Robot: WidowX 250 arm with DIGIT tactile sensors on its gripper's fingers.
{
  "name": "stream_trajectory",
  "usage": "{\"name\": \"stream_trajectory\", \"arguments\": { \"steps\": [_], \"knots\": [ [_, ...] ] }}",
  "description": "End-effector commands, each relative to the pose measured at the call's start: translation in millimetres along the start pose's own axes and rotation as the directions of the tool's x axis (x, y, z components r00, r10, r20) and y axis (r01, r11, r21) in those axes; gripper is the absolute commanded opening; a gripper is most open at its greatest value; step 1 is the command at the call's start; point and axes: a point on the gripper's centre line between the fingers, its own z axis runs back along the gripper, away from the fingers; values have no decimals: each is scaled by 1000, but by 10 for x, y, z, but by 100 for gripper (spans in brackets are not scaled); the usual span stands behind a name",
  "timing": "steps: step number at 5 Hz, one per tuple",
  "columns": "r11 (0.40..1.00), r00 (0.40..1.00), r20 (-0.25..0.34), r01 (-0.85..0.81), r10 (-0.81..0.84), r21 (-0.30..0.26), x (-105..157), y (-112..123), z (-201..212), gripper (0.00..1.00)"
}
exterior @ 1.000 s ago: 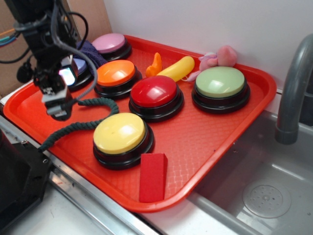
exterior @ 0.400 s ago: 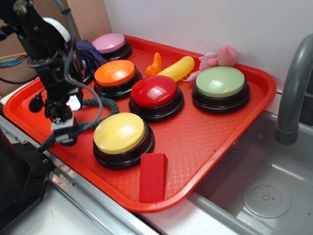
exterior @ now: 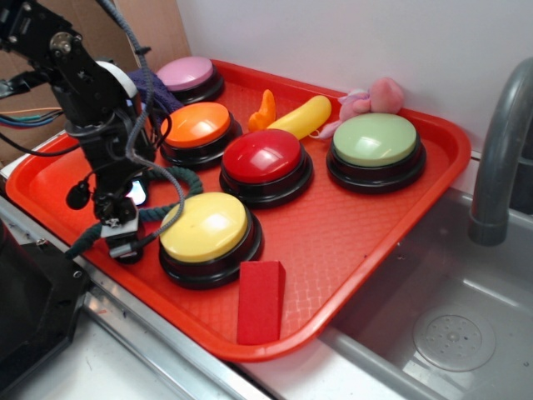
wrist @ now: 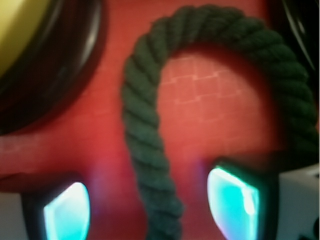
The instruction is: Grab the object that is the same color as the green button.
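Note:
A dark green twisted rope [exterior: 179, 177] lies on the red tray [exterior: 350, 242], curving round the left of the yellow dome button [exterior: 205, 226]. In the wrist view the rope [wrist: 145, 145] runs down between my two glowing cyan fingertips [wrist: 232, 202], with tray showing on each side of it. My gripper [exterior: 125, 242] is open, low over the rope at the tray's front left edge. The pale green dome button [exterior: 376, 140] stands on its black base at the back right of the tray.
Red [exterior: 266, 157], orange [exterior: 196, 125] and lavender [exterior: 186, 73] dome buttons stand on the tray, with a red block [exterior: 260, 300] at the front. A yellow banana toy [exterior: 301, 116], an orange piece [exterior: 265, 108] and a pink plush [exterior: 376, 94] lie at the back. A sink [exterior: 441, 333] and grey faucet [exterior: 500, 142] are at the right.
My gripper has moved down and toward the front of the tray, coming low over the rope beside the yellow button. The rope has not moved.

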Motion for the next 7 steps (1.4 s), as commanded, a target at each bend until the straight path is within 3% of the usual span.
{"name": "stream_trajectory", "arguments": {
  "steps": [1, 3, 4, 5, 6, 7],
  "knots": [
    [999, 999, -5, -52, 52, 16, -8, 44, -31, 0],
    [998, 998, -1, -65, 66, 13, -5, 28, -12, 0],
    [992, 991, -41, -126, 126, 10, 8, 42, 3, 0],
    [944, 939, -98, -326, 330, 53, 26, 127, 245, 0],
    [890, 885, -103, -445, 454, 102, 135, 221, 704, 0],
    [825, 825, -64, -552, 562, 123, 193, 300, 1026, 0]
  ]
}}
